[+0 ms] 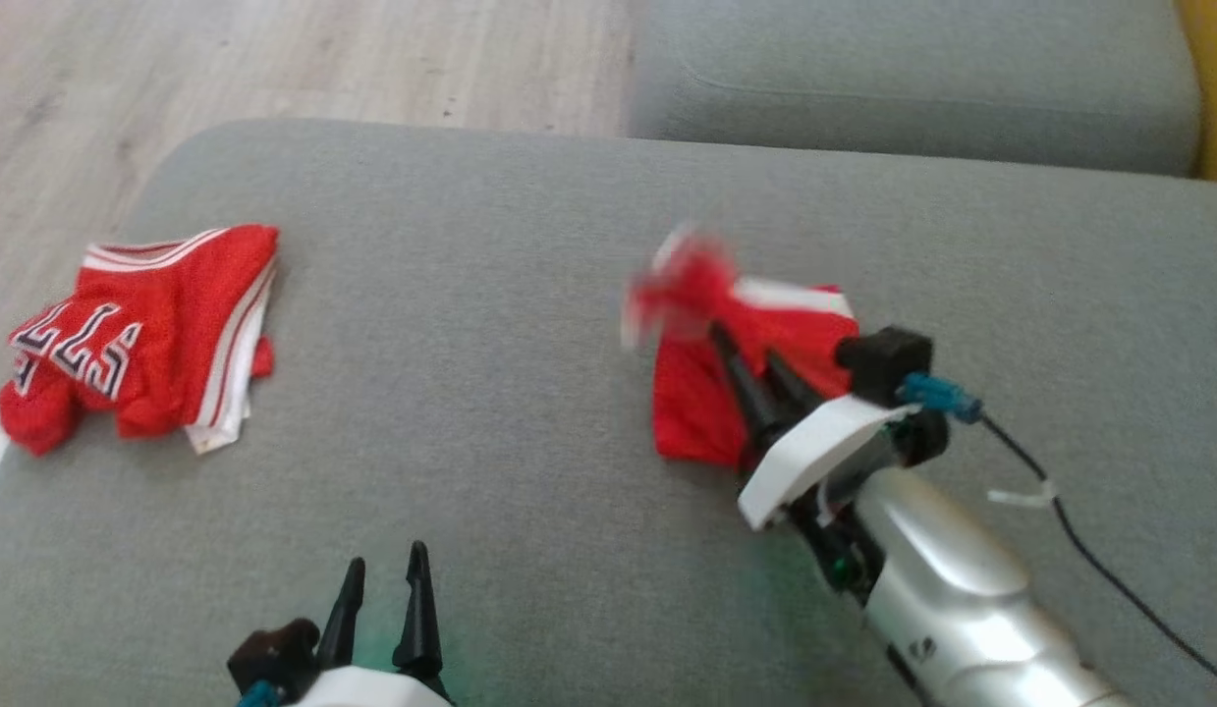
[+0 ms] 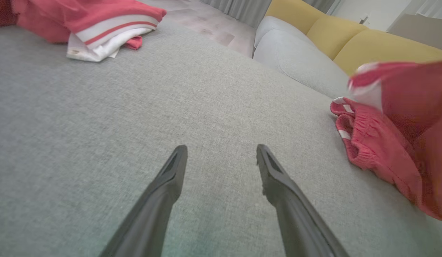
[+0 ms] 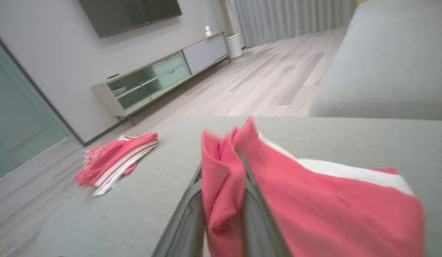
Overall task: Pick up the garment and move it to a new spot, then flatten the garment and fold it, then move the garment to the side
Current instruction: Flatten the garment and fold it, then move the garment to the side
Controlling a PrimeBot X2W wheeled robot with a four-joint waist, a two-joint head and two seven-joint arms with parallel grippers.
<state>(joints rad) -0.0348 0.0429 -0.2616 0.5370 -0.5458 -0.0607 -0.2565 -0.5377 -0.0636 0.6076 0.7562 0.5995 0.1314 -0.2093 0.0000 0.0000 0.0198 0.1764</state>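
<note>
A red garment (image 1: 696, 393) with a white band hangs bunched over the right half of the grey sofa seat (image 1: 490, 295). My right gripper (image 1: 741, 346) is shut on the garment, and its upper edge is blurred. In the right wrist view the red cloth (image 3: 313, 207) sits pinched between my right gripper's (image 3: 221, 167) two dark fingers. The left wrist view has the same garment (image 2: 392, 142) at its right edge. My left gripper (image 1: 387, 555) is open at the seat's front edge, holding nothing; it hovers low over bare cushion (image 2: 221, 148).
A second red piece with white stripes and lettering (image 1: 146, 334) lies crumpled at the seat's left edge (image 2: 99, 25) (image 3: 113, 160). Another grey cushion (image 1: 912, 79) lies beyond, with yellow backrests (image 2: 349, 43). Wooden floor (image 1: 274, 59) is to the far left. A black cable (image 1: 1089, 550) trails from the right wrist.
</note>
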